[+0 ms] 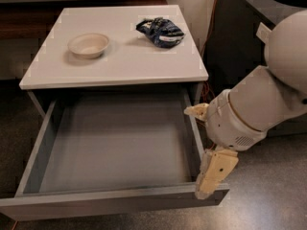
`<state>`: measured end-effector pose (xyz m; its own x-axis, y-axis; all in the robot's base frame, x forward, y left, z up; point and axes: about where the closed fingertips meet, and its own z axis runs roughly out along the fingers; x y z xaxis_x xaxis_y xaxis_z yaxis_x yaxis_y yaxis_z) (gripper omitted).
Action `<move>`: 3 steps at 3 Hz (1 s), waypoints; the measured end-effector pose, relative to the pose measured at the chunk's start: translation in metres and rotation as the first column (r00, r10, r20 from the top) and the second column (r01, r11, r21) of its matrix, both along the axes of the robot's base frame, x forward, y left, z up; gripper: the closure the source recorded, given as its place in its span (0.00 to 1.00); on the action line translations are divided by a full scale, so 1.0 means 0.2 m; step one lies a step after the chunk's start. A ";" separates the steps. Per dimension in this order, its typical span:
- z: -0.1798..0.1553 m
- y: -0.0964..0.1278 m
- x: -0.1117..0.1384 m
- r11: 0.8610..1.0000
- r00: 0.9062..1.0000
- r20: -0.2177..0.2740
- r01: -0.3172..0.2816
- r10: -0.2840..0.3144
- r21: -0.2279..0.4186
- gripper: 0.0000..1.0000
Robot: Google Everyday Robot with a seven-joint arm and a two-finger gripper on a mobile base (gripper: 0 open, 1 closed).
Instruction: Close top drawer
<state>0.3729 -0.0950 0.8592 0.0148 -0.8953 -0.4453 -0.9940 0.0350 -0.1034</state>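
The top drawer (115, 145) is a wide, shallow grey drawer. It stands pulled far out of the white-topped cabinet (124, 63), and nothing lies inside it. Its plain front panel (110, 204) is near the bottom edge of the view. My gripper (194, 153) is at the drawer's right front corner, beside the right side wall. One cream finger (213, 174) hangs down against the right end of the front panel. The other finger (195, 111) points left near the top of the side wall. The fingers are spread apart and hold nothing. The lower drawers are hidden under the open one.
A cream bowl (88, 44) and a crumpled blue snack bag (159, 31) lie on the cabinet top. A dark counter unit (240, 28) stands to the right, behind my arm, with an orange cable (211, 23) beside it. The floor is dark and speckled.
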 end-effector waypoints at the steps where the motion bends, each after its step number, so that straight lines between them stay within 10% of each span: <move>1: -0.30 0.17 -0.07 0.998 0.999 0.011 -0.043 0.044 -0.038 0.00; 3: -0.37 0.23 -0.12 0.997 0.998 -0.012 -0.058 0.057 -0.043 0.16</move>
